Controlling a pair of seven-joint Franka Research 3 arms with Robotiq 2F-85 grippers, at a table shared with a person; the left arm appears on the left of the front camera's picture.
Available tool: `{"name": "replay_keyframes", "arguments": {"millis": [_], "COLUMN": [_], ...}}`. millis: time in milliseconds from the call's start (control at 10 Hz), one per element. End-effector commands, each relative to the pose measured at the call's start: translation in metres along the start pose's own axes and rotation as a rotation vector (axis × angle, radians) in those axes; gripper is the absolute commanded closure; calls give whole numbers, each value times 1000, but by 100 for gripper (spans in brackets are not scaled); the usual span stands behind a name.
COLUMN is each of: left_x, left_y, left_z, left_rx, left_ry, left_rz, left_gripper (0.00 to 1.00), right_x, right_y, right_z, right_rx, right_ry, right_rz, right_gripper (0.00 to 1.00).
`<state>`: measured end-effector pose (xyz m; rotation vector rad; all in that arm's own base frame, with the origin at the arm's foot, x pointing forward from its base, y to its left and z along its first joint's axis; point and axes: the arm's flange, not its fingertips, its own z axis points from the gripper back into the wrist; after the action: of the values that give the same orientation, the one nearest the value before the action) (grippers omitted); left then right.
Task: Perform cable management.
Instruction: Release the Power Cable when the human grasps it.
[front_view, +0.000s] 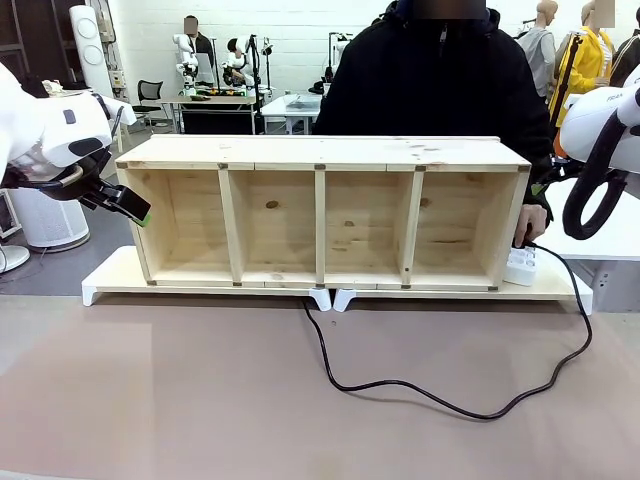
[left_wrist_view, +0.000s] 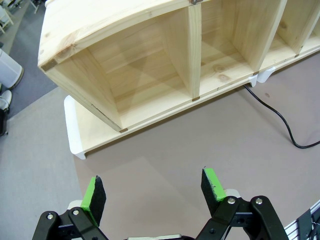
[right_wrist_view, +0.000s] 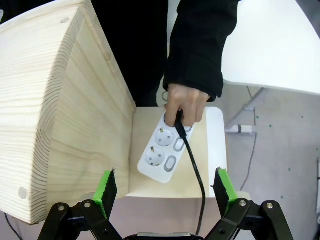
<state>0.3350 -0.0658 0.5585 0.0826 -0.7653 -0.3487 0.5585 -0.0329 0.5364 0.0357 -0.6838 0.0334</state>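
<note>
Now, from the front, the cable (front_view: 440, 395) is a thin black cord lying loose on the brown tabletop (front_view: 150, 400). It starts under the middle of the wooden shelf (front_view: 325, 210), sags toward 5 o'clock, runs mostly left to right, then climbs at the right end to the white power strip (front_view: 521, 267), where the person's hand (front_view: 528, 225) rests. My left claw (front_view: 135, 208) hangs at 9 o'clock beside the shelf's left end.

Along my left wrist, my left claw (left_wrist_view: 155, 192) has its green pads spread wide with nothing between them, above bare tabletop. A short stretch of the cable (left_wrist_view: 280, 120) curves at 3 o'clock.

Along my right wrist, my right claw (right_wrist_view: 165, 192) is spread wide and empty. The cable (right_wrist_view: 192, 165) runs nearly straight from 6 toward 12 o'clock between my fingers, its plug end under the person's hand (right_wrist_view: 186, 102) at the power strip (right_wrist_view: 165, 152).
</note>
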Motion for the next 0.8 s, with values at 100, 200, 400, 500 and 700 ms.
{"name": "replay_keyframes", "arguments": {"millis": [100, 200, 400, 500, 700], "left_x": [0, 0, 0, 0, 0], "left_y": [0, 0, 0, 0, 0], "left_z": [0, 0, 0, 0, 0], "left_rx": [4, 4, 4, 4, 4], "left_ry": [0, 0, 0, 0, 0], "left_rz": [-1, -1, -1, -1, -1], "left_gripper": [0, 0, 0, 0, 0], "right_x": [0, 0, 0, 0, 0], "right_y": [-2, -2, -2, -2, -2], "right_z": [0, 0, 0, 0, 0], "right_rx": [-1, -1, -1, -1, -1], "right_ry": [0, 0, 0, 0, 0], "right_rz": [-2, -2, -2, -2, -2], "right_gripper": [0, 0, 0, 0, 0]}}
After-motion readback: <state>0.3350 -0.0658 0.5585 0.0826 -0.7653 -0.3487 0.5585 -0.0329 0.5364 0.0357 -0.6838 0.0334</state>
